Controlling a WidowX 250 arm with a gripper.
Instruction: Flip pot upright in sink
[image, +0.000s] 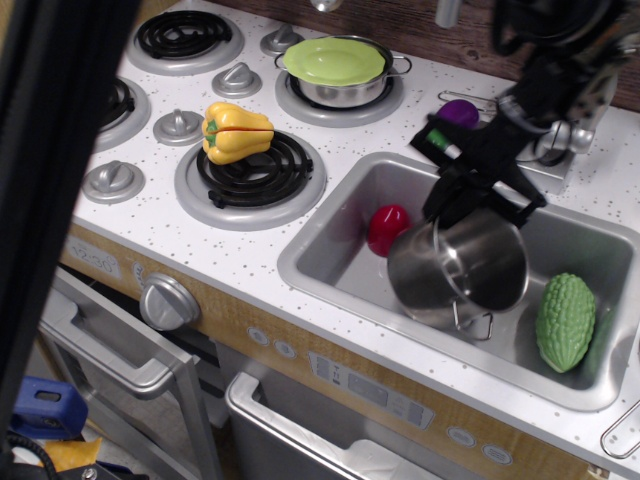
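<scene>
The shiny steel pot (462, 272) is in the sink (330, 262), held tilted with its open end toward the camera and its rim up toward the gripper. A wire loop handle hangs at its lower edge. My black gripper (458, 202) comes in from the upper right and is shut on the pot's upper rim. The pot's opening faces right and toward the camera.
A red toy (386, 226) lies in the sink left of the pot; a green bumpy gourd (564, 320) lies at the right. A purple eggplant (458, 112) and the faucet base (560, 140) sit behind the sink. A yellow pepper (236, 132) sits on a burner. A shallower pot with a lime-green plate (338, 66) stands behind.
</scene>
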